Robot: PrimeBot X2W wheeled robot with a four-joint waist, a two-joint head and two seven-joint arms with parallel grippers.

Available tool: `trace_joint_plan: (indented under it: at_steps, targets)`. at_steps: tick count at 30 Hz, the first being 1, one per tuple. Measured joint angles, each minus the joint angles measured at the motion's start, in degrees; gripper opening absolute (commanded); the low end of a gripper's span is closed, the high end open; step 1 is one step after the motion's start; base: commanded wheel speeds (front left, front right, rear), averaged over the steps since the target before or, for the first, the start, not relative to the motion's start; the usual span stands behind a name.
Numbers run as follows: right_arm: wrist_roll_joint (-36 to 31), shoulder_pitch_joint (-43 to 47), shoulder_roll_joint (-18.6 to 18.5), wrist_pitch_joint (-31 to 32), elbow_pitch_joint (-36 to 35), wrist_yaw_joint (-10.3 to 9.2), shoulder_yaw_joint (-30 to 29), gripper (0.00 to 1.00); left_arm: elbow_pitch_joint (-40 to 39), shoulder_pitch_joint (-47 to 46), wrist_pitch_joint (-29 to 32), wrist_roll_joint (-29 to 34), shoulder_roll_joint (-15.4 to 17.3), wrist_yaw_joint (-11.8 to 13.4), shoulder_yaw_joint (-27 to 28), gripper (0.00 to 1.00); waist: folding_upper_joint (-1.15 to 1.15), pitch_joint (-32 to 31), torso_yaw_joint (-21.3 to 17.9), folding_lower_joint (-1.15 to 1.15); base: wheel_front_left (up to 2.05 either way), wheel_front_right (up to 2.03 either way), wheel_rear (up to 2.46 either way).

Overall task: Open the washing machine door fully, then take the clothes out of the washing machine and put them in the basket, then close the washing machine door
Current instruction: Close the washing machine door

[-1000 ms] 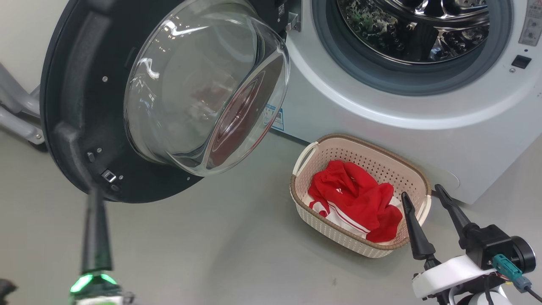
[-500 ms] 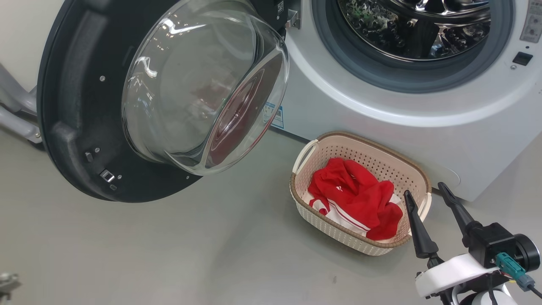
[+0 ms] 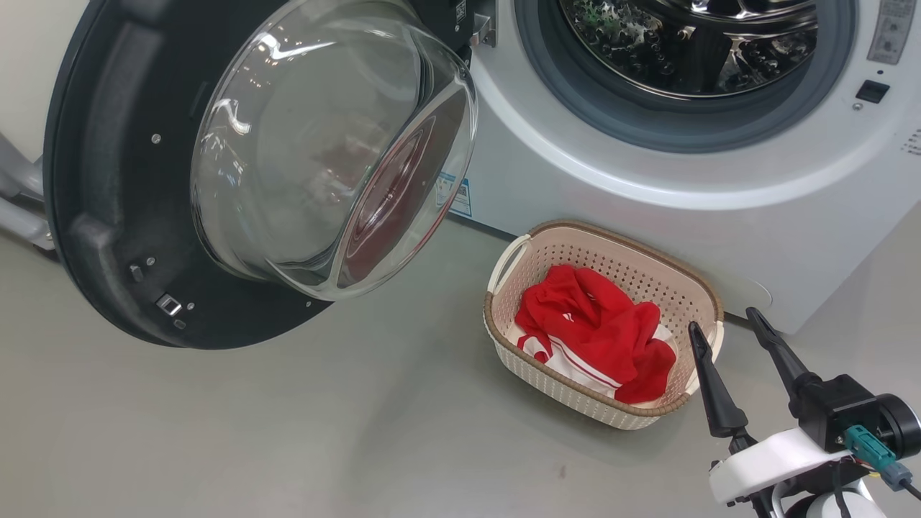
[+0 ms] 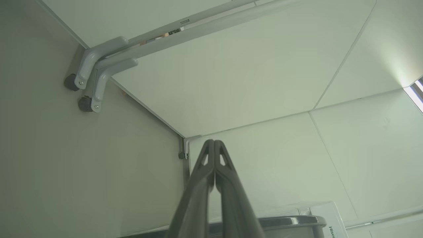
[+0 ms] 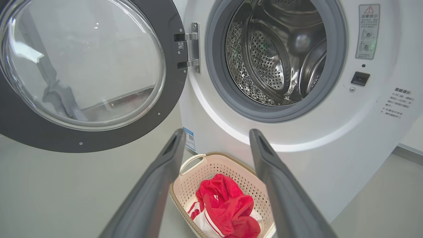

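The washing machine [image 3: 647, 208] [image 5: 330, 138] stands with its washing machine door [image 3: 108, 216] [image 5: 168, 56] swung wide to the left, glass bowl bulging out. Its steel drum [image 5: 274, 56] looks bare inside. The red clothes [image 3: 597, 334] [image 5: 224, 211] lie in the cream basket [image 3: 683, 288] [image 5: 188, 185] on the floor in front of the machine. My right gripper [image 3: 723, 324] [image 5: 214, 135] hangs open and empty just right of the basket. In the left wrist view my left gripper [image 4: 214, 142] is shut on nothing, pointing at pale wall panels.
Grey floor [image 3: 360, 432] spreads out under the door and left of the basket. A grey metal frame leg with small castors [image 4: 86, 79] stands along the wall at the far left. A door hinge [image 5: 191, 46] sits between door and port.
The left gripper's dark finger, seen a second ago at the lower left of the head view, has dropped out of that view. The camera has shifted slightly; the basket and clothes lie as before.
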Motion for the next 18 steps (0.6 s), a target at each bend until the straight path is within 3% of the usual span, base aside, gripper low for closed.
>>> trace_joint_plan:
  at_steps: [5, 18]
  targets:
    - [0.0, 0.1, -0.1, 0.4, -0.4, -0.01, 0.0, 1.0, 6.3, -2.7, 3.9, -0.5, 1.5, 1.9, -3.1, 0.0, 0.0, 0.0, -0.4, 0.0, 0.0, 0.0, 0.0]
    - [0.0, 0.1, -0.4, 1.3, -1.6, -0.1, 0.0, 1.0, 13.7, -8.8, 11.7, 0.3, 3.0, 1.0, -11.0, 0.0, 0.0, 0.5, -1.7, 0.0, 0.0, 0.0, 0.0]
